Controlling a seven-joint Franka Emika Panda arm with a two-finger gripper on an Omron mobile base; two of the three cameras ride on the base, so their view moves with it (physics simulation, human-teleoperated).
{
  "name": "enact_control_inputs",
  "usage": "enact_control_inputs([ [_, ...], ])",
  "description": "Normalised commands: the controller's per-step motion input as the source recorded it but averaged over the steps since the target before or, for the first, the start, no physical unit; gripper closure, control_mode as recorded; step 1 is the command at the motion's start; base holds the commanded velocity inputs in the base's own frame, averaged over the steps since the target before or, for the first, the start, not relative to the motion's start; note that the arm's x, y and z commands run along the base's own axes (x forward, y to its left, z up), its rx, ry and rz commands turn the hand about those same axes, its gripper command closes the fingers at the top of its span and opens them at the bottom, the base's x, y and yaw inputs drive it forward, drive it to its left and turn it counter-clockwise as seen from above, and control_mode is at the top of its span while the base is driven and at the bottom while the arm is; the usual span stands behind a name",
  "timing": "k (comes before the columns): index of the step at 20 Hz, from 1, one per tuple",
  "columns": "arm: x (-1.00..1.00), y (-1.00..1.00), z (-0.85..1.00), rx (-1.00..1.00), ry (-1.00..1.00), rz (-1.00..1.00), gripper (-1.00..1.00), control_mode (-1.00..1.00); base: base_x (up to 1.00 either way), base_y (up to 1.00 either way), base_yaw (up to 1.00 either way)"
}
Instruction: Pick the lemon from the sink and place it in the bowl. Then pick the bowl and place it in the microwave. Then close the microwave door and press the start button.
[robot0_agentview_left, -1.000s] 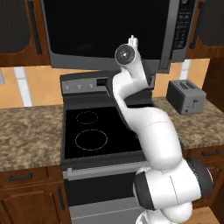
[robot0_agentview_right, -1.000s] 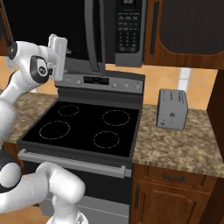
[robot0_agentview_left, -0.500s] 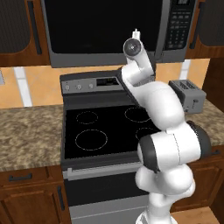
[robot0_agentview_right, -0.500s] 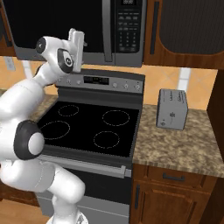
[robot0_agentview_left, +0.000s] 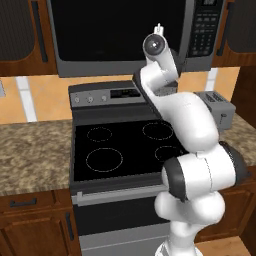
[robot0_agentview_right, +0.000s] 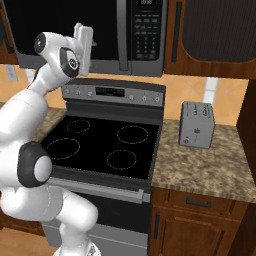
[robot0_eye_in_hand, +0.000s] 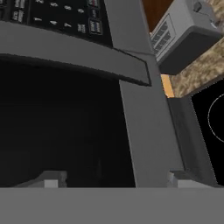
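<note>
Facing microwave door (robot0_agentview_left: 115, 30), arm raised

Microwave (robot0_agentview_left: 120, 35) top cropped, its interior perhaps hidden behind dark glass, keypad (robot0_agentview_right: 150, 27) labels partly legible

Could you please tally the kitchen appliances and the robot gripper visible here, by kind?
microwave: 1
stove: 1
toaster: 1
gripper: 1
Total: 4
</note>
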Motion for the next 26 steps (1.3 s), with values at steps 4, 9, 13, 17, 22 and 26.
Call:
enact_control_inputs([
  [4, -1.00, -0.30, 0.00, 0.18, -0.20, 0.10, -1.00, -1.00, 0.00, 0.00, 0.00],
  [9, -0.95, -0.96, -0.03, 0.28, -0.05, 0.24, -1.00, -1.00, 0.00, 0.00, 0.00],
  [13, -0.57, -1.00, 0.09, 0.17, -0.08, 0.31, -1.00, -1.00, 0.00, 0.00, 0.00],
  [17, -0.36, -1.00, 0.02, 0.08, -0.20, 0.30, -1.00, -1.00, 0.00, 0.00, 0.00],
  [22, 0.15, -0.53, -0.11, 0.02, -0.05, 0.17, -1.00, -1.00, 0.00, 0.00, 0.00],
  [26, 0.62, -0.04, 0.14, -0.01, -0.05, 0.07, 1.00, -1.00, 0.00, 0.00, 0.00],
])
